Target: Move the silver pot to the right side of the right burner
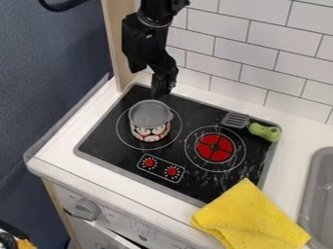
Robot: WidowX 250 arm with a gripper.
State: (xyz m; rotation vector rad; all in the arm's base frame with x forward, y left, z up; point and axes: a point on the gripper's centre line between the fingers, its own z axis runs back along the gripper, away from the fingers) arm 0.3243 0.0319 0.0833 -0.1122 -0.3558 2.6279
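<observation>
The silver pot [150,117] is on the left burner [125,132], so whole move to right of the right burner [215,148] remains; if the tool [162,89] is clenched, I cannot tell

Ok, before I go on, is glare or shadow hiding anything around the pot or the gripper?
Camera view: no harsh glare on the silver pot; pale marks on the stovetop below the right burner, smudges or reflections, can't tell; the gripper is dark, its details hard to make out.
</observation>
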